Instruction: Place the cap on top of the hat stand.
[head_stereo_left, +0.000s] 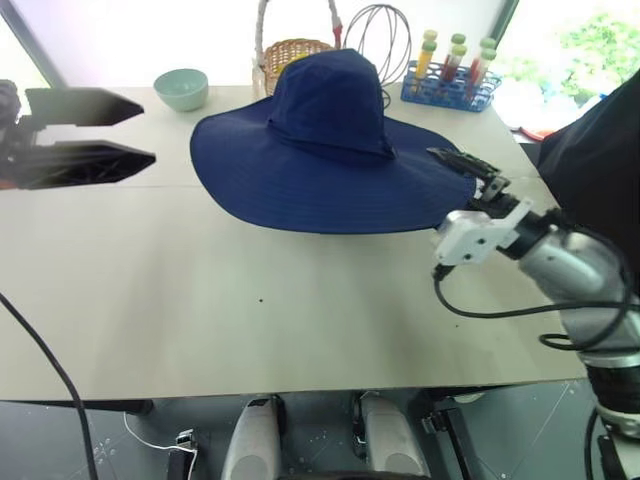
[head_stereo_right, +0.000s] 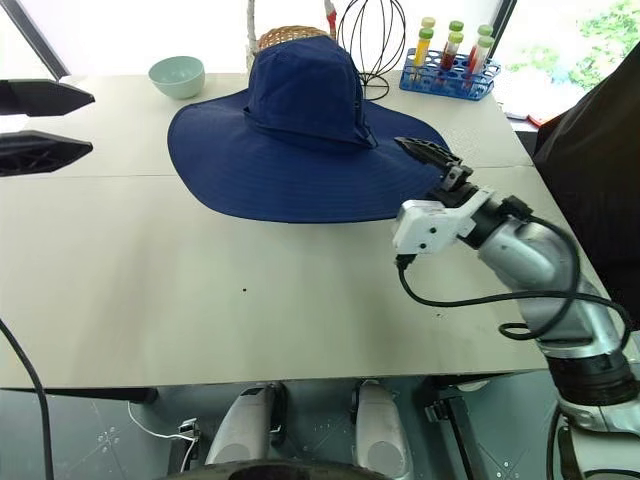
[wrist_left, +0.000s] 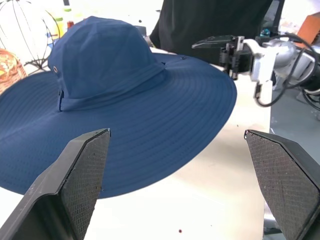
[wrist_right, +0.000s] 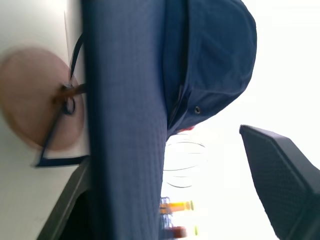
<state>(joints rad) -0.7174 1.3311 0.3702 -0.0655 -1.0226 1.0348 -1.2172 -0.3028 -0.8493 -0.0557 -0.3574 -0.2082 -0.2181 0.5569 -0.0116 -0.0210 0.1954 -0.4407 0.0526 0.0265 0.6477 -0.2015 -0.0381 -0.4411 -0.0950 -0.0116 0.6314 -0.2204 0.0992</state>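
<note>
On the table (head_stereo_left: 200, 300): one cap (head_stereo_left: 330, 150), brim spread flat, crown raised.
Hat stand (wrist_right: 37, 97): one; right wrist view shows its round wooden base and pole beneath the brim, hidden from the head views.
Left pincer (head_stereo_left: 90, 135): fingers wide apart, left of the cap.
Right pincer (head_stereo_right: 428, 152): over the brim's right edge, holding nothing; gap unclear.
Behind: one basket (head_stereo_left: 290, 50), one bowl (head_stereo_left: 181, 89), one tube rack (head_stereo_left: 450, 85).

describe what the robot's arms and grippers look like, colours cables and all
The right arm is a rounded silver-grey tube with a white block at the wrist and black cables looping beside it. Both the right gripper and the left gripper have flat, black, tapering fingers with fine, grid-textured pads.
</note>
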